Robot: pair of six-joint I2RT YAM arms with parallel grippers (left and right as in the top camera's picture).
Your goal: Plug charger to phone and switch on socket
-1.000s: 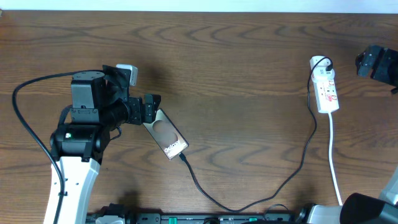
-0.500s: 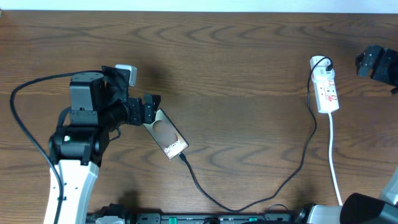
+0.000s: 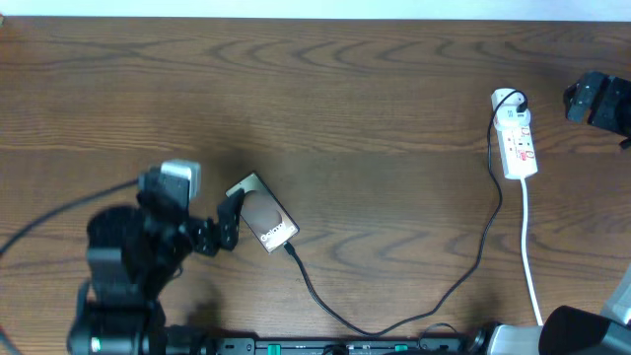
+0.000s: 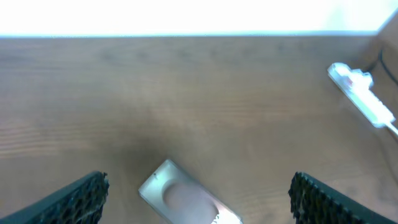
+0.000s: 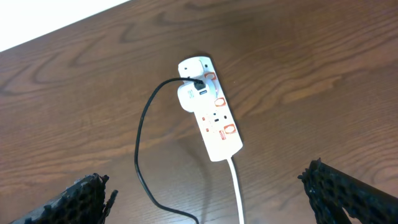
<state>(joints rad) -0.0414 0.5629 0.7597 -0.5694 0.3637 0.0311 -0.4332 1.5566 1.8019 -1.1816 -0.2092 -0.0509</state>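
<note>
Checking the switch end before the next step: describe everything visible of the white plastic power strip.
The narrow white plastic power strip lies flat on the brown wooden table, angled slightly. Three red-ringed switches run along one edge. A white charger adapter sits plugged in near its far end, a thin black cable leaving it. A white cord exits the near end. Nothing else touches it.

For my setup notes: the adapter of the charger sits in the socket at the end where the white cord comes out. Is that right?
Not quite. The adapter of the charger sits in the socket at the end opposite where the white cord comes out. The right wrist view shows it.
</note>
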